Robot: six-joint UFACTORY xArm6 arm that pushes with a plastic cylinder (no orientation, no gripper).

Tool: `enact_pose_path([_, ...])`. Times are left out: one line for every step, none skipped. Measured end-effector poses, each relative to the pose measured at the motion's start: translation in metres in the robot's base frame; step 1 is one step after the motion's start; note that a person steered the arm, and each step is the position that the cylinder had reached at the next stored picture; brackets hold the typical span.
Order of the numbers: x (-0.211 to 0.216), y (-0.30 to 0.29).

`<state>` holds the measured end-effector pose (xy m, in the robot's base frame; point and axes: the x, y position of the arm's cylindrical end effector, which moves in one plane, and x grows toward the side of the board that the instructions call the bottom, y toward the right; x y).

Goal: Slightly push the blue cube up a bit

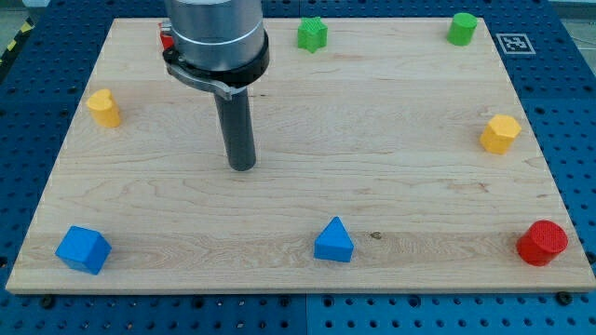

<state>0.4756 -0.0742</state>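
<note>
The blue cube (83, 249) sits near the bottom left corner of the wooden board (372, 130). My tip (242, 167) rests on the board left of centre, well above and to the right of the cube, apart from every block. A blue triangular block (333, 241) lies at the bottom centre, below and right of my tip.
A yellow block (104, 108) sits at the left. A red block (165, 39) is partly hidden behind the arm at the top. A green star (313, 34) and a green cylinder (462, 29) sit at the top, a yellow hexagon (500, 134) at the right, a red cylinder (542, 243) at the bottom right.
</note>
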Motion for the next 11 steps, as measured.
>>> enact_pose_path([0.000,0.000])
enact_pose_path([-0.001,-0.015])
enact_pose_path([-0.014,-0.058])
enact_pose_path([-0.014,-0.094])
enact_pose_path([-0.014,-0.134])
enact_pose_path([0.019,-0.147])
enact_pose_path([0.037,-0.174])
enact_pose_path([0.061,-0.194])
enact_pose_path([0.099,-0.194])
enact_pose_path([0.127,-0.187])
enact_pose_path([0.143,-0.169])
